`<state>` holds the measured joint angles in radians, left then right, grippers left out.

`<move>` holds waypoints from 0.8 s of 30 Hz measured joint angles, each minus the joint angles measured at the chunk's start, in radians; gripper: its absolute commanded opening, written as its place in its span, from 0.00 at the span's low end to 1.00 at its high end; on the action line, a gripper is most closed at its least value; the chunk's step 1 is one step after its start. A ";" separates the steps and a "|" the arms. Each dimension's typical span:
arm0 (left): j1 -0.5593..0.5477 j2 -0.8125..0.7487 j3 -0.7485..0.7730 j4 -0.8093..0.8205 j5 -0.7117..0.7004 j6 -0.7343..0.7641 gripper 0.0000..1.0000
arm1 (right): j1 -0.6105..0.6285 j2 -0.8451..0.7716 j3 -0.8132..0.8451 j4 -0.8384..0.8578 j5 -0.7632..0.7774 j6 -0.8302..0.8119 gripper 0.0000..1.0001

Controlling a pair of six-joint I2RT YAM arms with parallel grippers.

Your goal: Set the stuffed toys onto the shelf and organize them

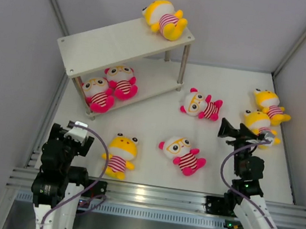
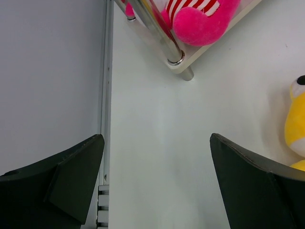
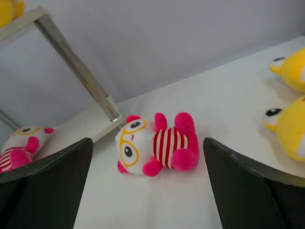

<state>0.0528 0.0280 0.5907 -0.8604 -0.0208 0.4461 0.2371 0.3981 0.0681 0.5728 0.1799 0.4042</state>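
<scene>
A yellow toy (image 1: 165,19) is shown lying at the right edge of the shelf (image 1: 111,43) top board. Two pink toys (image 1: 122,82) are crowded at the lower board's left end, with room left to their right. Five more are strewn over the counter (image 1: 152,123), a yellow pair (image 1: 268,101) close to the right wall. The left hand (image 2: 157,138) is held wide and empty near the shelf's corner post (image 2: 162,38); the right hand (image 1: 228,129), equally wide, is faced by a lone pink toy (image 3: 155,148) across open counter.

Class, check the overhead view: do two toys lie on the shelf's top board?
No, only one yellow toy lies on the top board.
</scene>
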 measured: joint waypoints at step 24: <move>0.038 0.023 0.163 -0.007 -0.010 -0.064 0.99 | 0.107 0.805 0.646 -0.615 -0.275 0.013 0.74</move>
<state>0.0906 0.0509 0.7540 -0.8673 -0.0303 0.3824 0.3443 1.2034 0.7139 -0.0418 -0.0948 0.4175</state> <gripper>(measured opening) 0.990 0.747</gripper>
